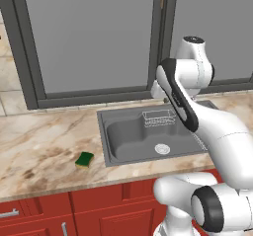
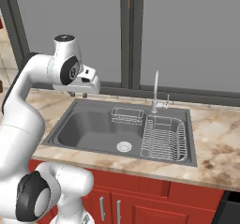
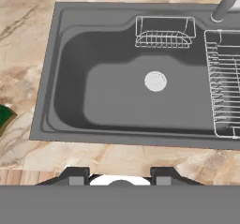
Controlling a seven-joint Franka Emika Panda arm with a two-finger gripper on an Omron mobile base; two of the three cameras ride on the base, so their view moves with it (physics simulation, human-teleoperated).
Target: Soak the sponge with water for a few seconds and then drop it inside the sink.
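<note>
The sponge [image 1: 85,159] lies flat on the marble counter [image 1: 39,141], green side up, just beside the sink's [image 1: 112,153] left rim near the counter's front edge. The gripper [image 3: 120,175] hangs above the counter's front edge before the basin, its fingertips [image 3: 76,175] set wide apart and holding nothing. The faucet [image 2: 155,93] stands at the sink's back rim, by the wire basket [image 2: 127,116] and dish rack [image 2: 163,138].

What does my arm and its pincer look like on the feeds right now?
The arm is glossy white with rounded shells, dark grey joint bands and a black strip along one link. The pincer shows two small dark, blocky fingertips. No cables are visible.
</note>
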